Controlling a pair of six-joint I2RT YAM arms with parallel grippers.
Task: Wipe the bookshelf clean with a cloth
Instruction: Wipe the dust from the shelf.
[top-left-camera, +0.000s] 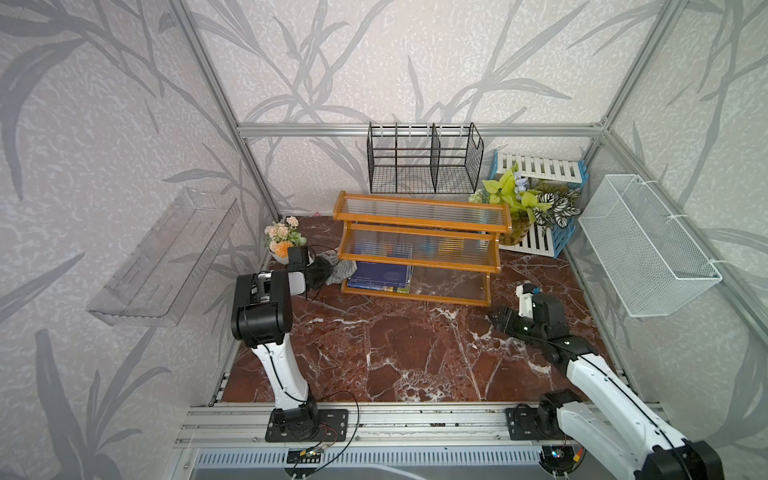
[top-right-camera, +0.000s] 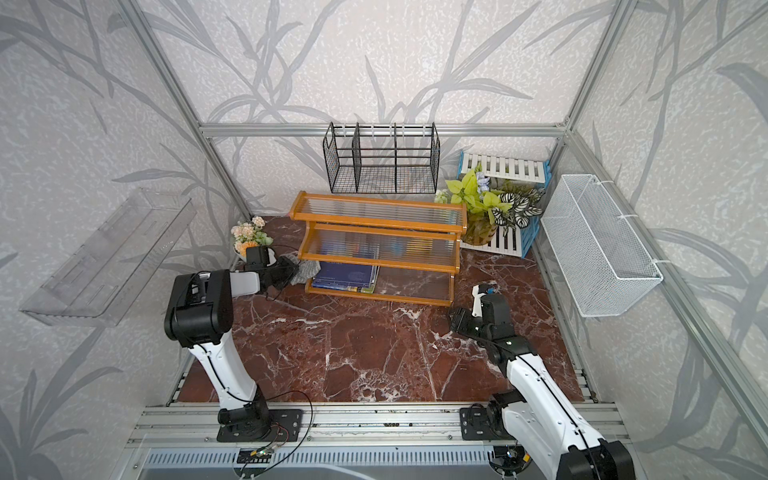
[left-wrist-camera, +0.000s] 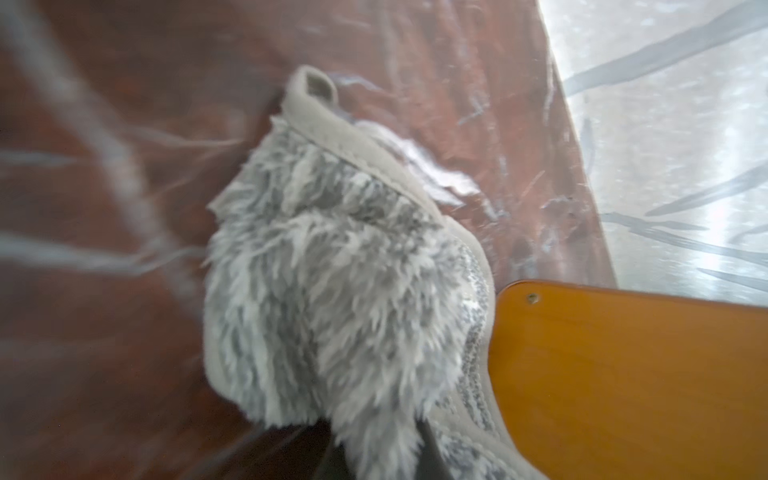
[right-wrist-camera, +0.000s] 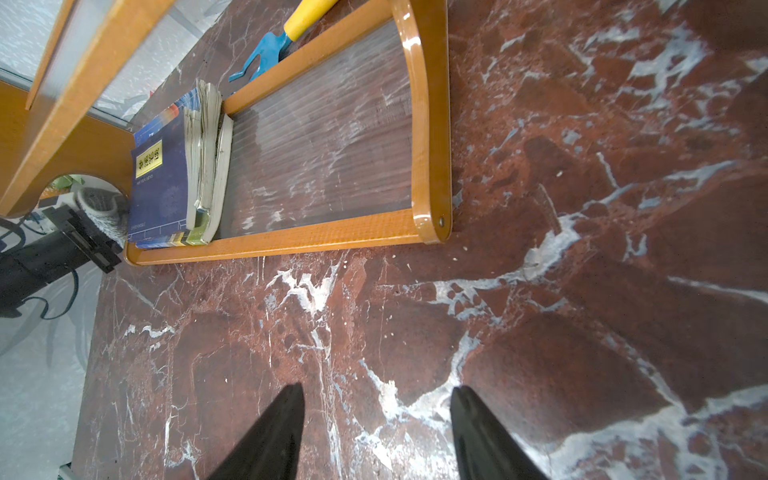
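Left tool (top-left-camera: 322, 272), pinched on the cloth (left-wrist-camera: 332, 270), sits against the nearest end panel of the bookshelf (top-left-camera: 422, 226), low beside the bottom tier. Right tool (right-wrist-camera: 376, 392), spread and empty, hovers over the counter (top-left-camera: 395, 353), apart from the shelf. Risks: the unbraced shelf may slide under wiping pressure, the cloth's pile may snag on the frame, and the books (top-left-camera: 380, 276) block part of the bottom board.

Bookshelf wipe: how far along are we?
Done: the left gripper holds the cloth. In hand: cloth is at the left end panel of the bookshelf, by the bottom tier. Left: apparently all three boards; books cover part of the lowest. The right gripper hangs open, empty.
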